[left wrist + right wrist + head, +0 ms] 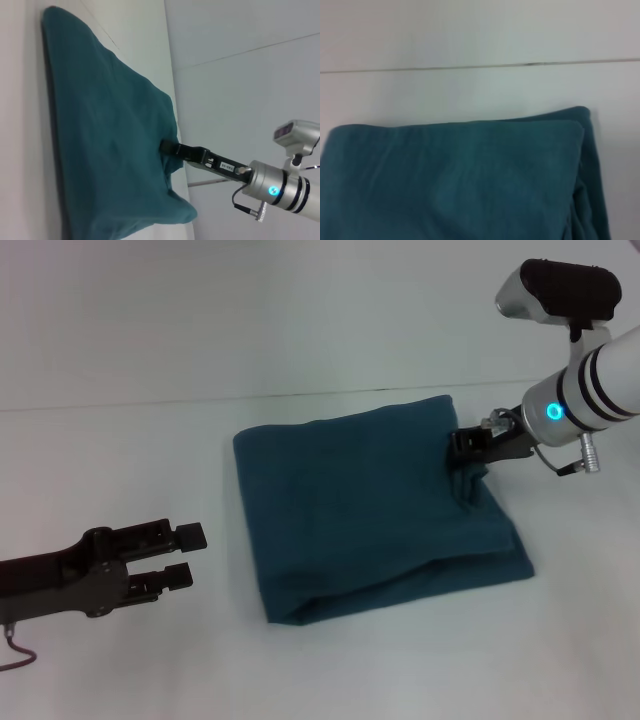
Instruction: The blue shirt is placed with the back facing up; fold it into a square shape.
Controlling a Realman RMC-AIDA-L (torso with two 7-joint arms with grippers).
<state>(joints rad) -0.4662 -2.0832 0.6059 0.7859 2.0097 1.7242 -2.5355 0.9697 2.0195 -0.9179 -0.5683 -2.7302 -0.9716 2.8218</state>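
The left gripper (188, 553) lies nearest the head camera, low on the left of the white table (120, 460), its two black fingers spread with a clear gap between them and nothing held. It points toward the shirt (360, 510) but stays apart from it, just off the shirt's left edge.

The shirt sits at the middle of the table, folded into a roughly square, layered pad. Its plain teal side faces up; no lettering shows. The pad is turned slightly, so its sides run a little askew to the table's far seam. It is only a touch longer from the far left corner to the near right corner than across. Along the near edge the layers gape a little, showing a fold opening.

The right gripper (470, 447) comes in from the right and meets the shirt's right edge near the far corner. Its black fingers are pressed onto a bunched ridge of cloth, pinching it; the left wrist view (167, 147) shows the fabric puckered around the tip.
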